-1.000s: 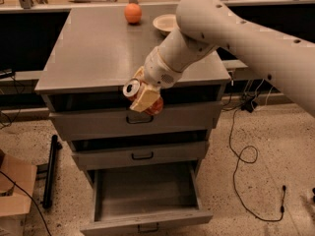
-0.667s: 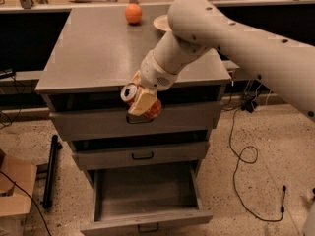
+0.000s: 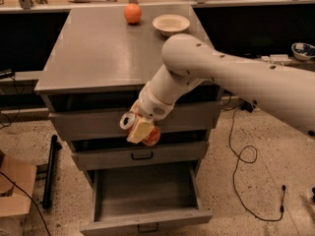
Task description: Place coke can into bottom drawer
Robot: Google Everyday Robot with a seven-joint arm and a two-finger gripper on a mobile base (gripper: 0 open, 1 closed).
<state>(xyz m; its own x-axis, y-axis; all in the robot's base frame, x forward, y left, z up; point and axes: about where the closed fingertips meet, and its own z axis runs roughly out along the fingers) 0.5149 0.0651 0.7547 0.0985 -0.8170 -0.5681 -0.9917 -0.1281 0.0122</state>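
One gripper (image 3: 141,130) holds the coke can (image 3: 152,136) tilted, fingers (image 3: 139,131) clamped on its sides. Below the fingers, the bottom drawer (image 3: 147,191) stands pulled open.

The gripper (image 3: 141,130) clasps the red can (image 3: 152,136) (tipped sideways) above the bottom drawer (image 3: 147,219). That grey drawer stands open.

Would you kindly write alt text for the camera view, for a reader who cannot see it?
The robot's hand holds the coke can tilted in front of the upper drawers of the grey cabinet, above the bottom drawer, which is pulled open. An orange and a pale bowl sit at the back of its top.
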